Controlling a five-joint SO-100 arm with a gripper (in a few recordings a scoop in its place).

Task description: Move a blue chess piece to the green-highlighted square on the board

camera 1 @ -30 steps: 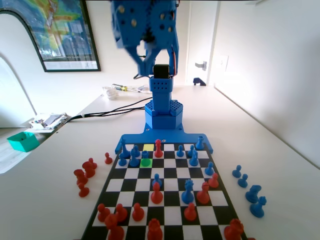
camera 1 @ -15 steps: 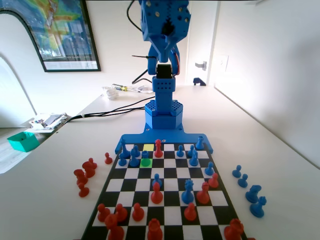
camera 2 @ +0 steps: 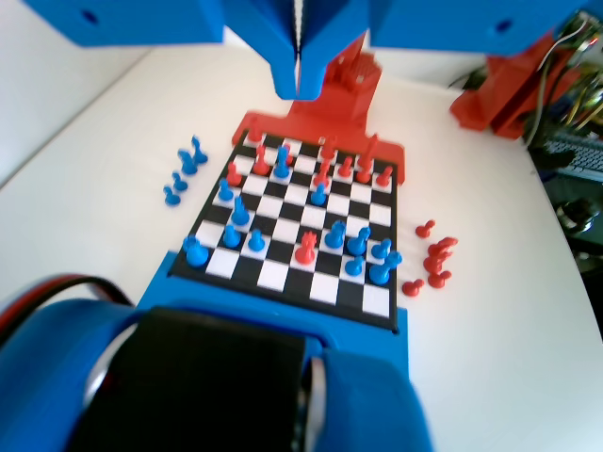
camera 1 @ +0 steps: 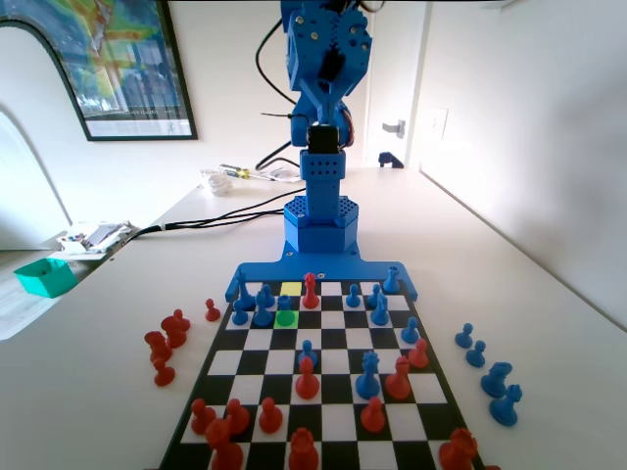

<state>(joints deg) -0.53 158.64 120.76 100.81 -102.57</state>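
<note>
Blue arm upright, folded high above its base, fingers (camera 2: 298, 85) pressed together, empty.

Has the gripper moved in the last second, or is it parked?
Yes. In the fixed view the gripper has swung right and back, from left of the blue base column to directly above it.

Fixed view, as you look along the board (camera 1: 323, 392): the blue chess piece (camera 1: 285, 305) stands on the green-highlighted square (camera 1: 285, 318), second row from the far end, left of centre. The captured pieces (camera 1: 168, 343) lie on the table (camera 1: 108, 392) left of the board, with more off its right edge.
</note>
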